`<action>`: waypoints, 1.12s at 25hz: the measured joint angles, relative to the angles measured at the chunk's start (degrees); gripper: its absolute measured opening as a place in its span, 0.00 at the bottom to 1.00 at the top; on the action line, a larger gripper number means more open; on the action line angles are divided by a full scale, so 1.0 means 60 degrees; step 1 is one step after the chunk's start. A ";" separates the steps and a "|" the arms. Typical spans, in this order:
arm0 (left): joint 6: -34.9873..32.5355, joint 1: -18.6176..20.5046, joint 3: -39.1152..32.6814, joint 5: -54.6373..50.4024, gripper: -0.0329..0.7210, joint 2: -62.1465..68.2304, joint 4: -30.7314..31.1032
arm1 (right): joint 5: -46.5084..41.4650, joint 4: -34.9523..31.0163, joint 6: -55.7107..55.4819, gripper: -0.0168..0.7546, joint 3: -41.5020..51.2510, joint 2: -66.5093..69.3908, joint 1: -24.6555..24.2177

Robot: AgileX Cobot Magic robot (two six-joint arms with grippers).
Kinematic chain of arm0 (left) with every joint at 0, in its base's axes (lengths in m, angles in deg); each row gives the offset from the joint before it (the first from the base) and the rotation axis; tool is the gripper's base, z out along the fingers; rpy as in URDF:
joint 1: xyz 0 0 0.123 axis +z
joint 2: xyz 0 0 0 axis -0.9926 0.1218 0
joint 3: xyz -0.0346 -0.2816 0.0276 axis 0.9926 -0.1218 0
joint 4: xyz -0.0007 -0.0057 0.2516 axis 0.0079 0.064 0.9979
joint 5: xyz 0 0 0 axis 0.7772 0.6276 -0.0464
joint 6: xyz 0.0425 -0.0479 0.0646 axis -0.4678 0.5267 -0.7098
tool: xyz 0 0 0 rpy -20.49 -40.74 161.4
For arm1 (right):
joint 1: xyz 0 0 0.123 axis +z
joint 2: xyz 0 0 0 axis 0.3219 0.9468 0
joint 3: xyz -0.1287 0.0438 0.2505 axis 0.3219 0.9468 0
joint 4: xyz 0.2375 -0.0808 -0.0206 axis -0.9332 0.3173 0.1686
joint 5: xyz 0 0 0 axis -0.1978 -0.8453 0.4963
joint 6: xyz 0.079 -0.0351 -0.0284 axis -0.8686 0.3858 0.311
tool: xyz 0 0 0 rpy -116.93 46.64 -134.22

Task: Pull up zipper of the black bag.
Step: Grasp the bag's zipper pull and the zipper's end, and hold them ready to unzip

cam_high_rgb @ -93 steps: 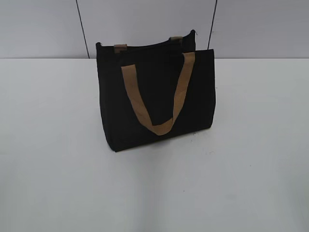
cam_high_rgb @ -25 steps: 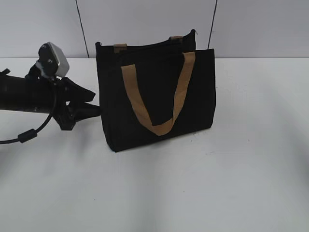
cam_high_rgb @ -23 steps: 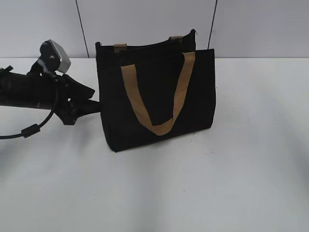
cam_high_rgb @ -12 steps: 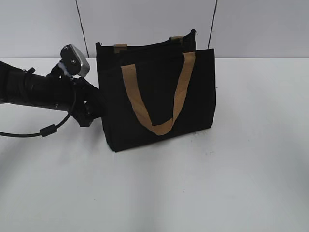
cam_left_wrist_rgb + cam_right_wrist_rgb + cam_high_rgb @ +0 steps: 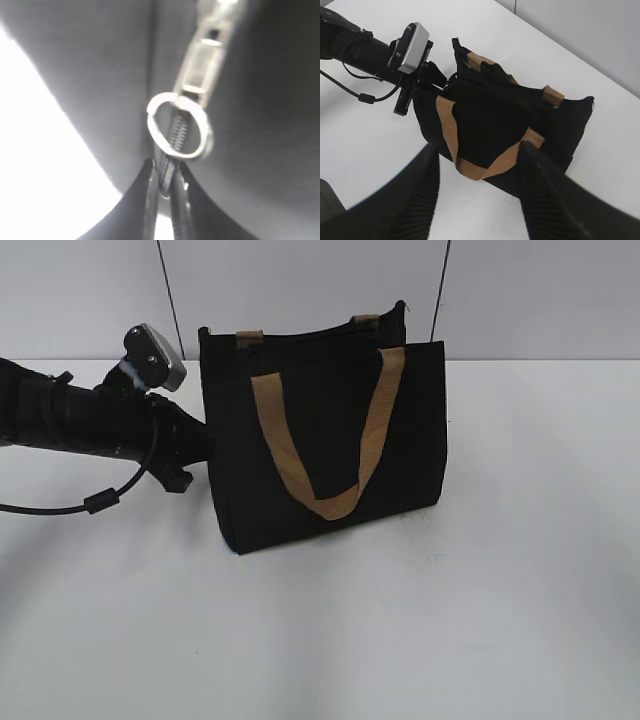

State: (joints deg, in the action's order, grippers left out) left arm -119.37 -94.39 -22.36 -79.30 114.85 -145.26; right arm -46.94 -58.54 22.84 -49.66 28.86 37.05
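The black bag (image 5: 330,430) stands upright on the table, with a tan handle (image 5: 330,502) hanging down its front. My left gripper (image 5: 200,445) is pressed against the bag's left end. In the left wrist view the jaws (image 5: 165,192) are pinched on the black tail of the zipper (image 5: 174,137), just below the silvery pull tab (image 5: 202,65) and its ring (image 5: 178,127). My right gripper (image 5: 477,200) is open and empty, hovering above and in front of the bag (image 5: 495,115). It is out of the exterior view.
The white table (image 5: 450,620) extends on all sides of the bag. A grey panelled wall (image 5: 300,280) stands behind it. The left arm (image 5: 365,50) lies low over the table on the left, with a cable loop (image 5: 95,502) hanging under it.
The left arm came in from the left and moved right until its gripper reached the bag's left end. The bag has not moved.
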 joint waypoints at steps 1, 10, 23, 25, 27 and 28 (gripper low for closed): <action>0.0000 0.0000 0.0000 0.0029 0.19 0.0000 0.0000 | 0.0000 -0.0005 0.0021 0.53 -0.0007 0.0000 0.0000; 0.0345 -0.0019 -0.0045 0.1659 0.09 -0.1010 -0.0007 | 0.0269 -0.0351 0.0057 0.52 -0.0322 0.0073 0.0052; 0.0362 -0.0019 -0.1071 0.1938 0.09 -0.3362 -0.0007 | 0.0604 -0.0553 -0.1255 0.49 -0.2050 0.2970 0.1930; 0.0362 -0.0019 -0.1071 0.1938 0.09 -0.3545 -0.0007 | 0.0464 -0.0553 -0.1372 0.47 -0.2512 0.3509 0.2020; 0.0362 -0.0019 -0.1071 0.1938 0.09 -0.3644 -0.0007 | 0.0274 -0.0553 -0.1437 0.47 -0.2803 0.3917 0.2096; 0.0362 -0.0019 -0.1071 0.1929 0.09 -0.3679 -0.0007 | 0.0248 -0.0553 -0.1458 0.47 -0.2875 0.4080 0.2152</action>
State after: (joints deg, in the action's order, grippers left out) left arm -117.19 -94.50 -28.78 -67.73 92.77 -145.31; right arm -45.45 -61.86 14.09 -66.92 53.33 49.96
